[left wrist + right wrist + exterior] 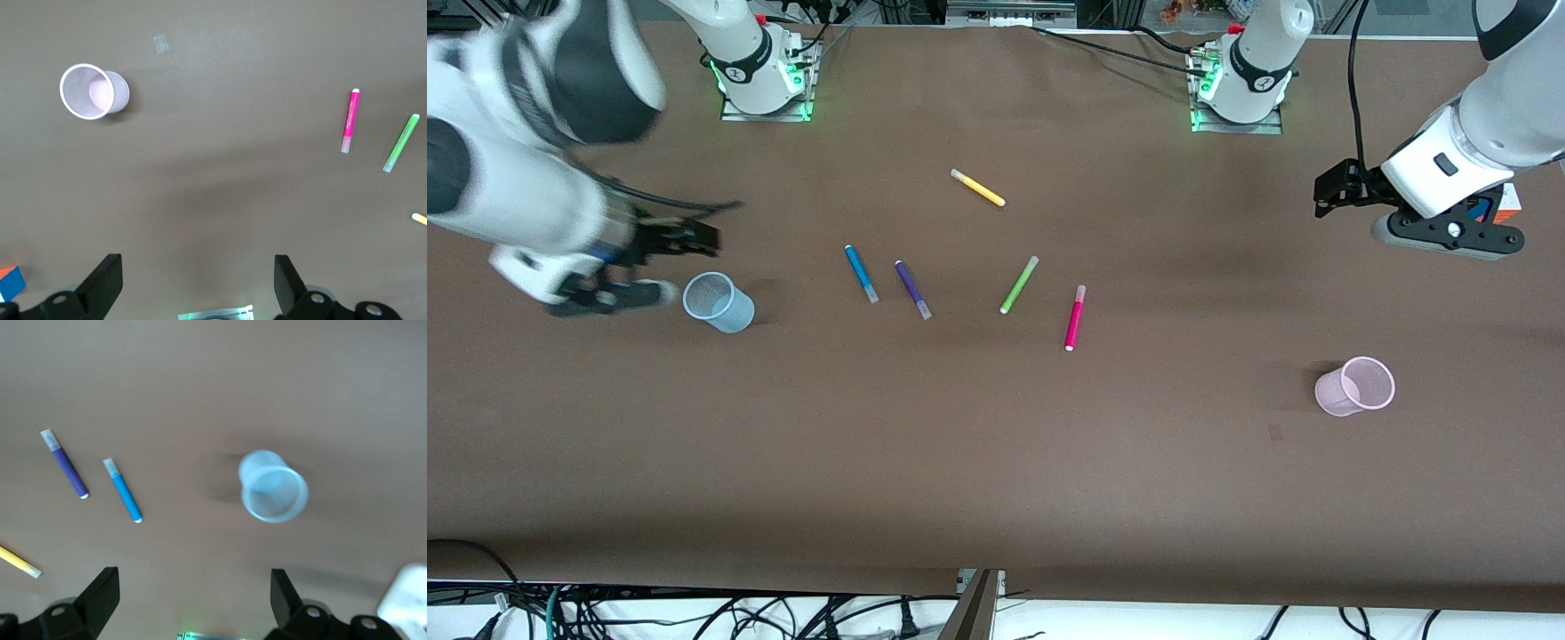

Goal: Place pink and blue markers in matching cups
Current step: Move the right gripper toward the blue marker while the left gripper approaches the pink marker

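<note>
The blue marker (861, 273) (122, 490) and the pink marker (1074, 317) (350, 121) lie flat near the table's middle. A light blue cup (719, 302) (273, 487) stands toward the right arm's end. A light pink cup (1356, 387) (93, 91) stands toward the left arm's end, nearer the front camera. My right gripper (694, 236) (193, 597) hangs open and empty over the table beside the blue cup. My left gripper (1334, 191) (198, 280) hangs open and empty over bare table at its own end, apart from the pink cup.
A purple pen (912, 289) (65, 463) lies beside the blue marker. A lime green pen (1018, 284) (401, 143) lies beside the pink marker. A yellow pen (977, 188) (20, 562) lies farther from the front camera. The robot bases (765, 80) stand along the table's edge.
</note>
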Controlling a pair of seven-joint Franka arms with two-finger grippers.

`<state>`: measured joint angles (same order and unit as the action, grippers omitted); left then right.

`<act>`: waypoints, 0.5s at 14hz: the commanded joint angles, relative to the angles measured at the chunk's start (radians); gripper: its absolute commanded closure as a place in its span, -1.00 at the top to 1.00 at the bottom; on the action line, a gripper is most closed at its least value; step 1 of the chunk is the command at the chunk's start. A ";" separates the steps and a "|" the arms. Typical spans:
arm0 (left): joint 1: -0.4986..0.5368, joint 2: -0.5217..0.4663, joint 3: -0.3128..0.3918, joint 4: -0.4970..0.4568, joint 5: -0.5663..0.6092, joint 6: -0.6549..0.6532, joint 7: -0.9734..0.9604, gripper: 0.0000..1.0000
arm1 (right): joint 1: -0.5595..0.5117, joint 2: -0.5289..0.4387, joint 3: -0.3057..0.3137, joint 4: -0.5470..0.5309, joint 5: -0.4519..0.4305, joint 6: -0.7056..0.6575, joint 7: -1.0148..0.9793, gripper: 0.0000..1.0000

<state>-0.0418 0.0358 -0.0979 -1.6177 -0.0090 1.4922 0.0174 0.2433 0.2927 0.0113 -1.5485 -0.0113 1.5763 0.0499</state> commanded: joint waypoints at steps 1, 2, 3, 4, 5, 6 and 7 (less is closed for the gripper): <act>-0.029 0.015 -0.012 0.025 -0.028 -0.023 0.004 1.00 | 0.074 0.094 -0.008 0.004 0.010 0.075 -0.010 1.00; -0.049 0.024 -0.035 0.025 -0.028 -0.023 -0.010 1.00 | 0.100 0.121 -0.008 -0.005 0.008 0.106 -0.009 1.00; -0.055 0.033 -0.055 0.024 -0.028 -0.021 -0.054 1.00 | 0.125 0.144 -0.008 -0.025 0.008 0.143 -0.004 1.00; -0.056 0.057 -0.089 0.025 -0.032 -0.018 -0.092 1.00 | 0.155 0.161 -0.008 -0.057 0.008 0.189 0.002 1.00; -0.058 0.085 -0.117 0.024 -0.049 0.009 -0.117 1.00 | 0.174 0.167 -0.008 -0.097 0.008 0.242 0.004 1.00; -0.059 0.114 -0.132 0.013 -0.067 0.055 -0.149 1.00 | 0.189 0.172 -0.008 -0.142 0.010 0.292 0.007 1.00; -0.059 0.146 -0.158 0.007 -0.077 0.110 -0.195 1.00 | 0.200 0.177 -0.008 -0.186 0.010 0.338 0.011 1.00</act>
<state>-0.1027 0.1074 -0.2272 -1.6214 -0.0488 1.5345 -0.1153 0.4190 0.4900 0.0125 -1.6361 -0.0113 1.8320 0.0546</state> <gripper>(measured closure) 0.000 0.000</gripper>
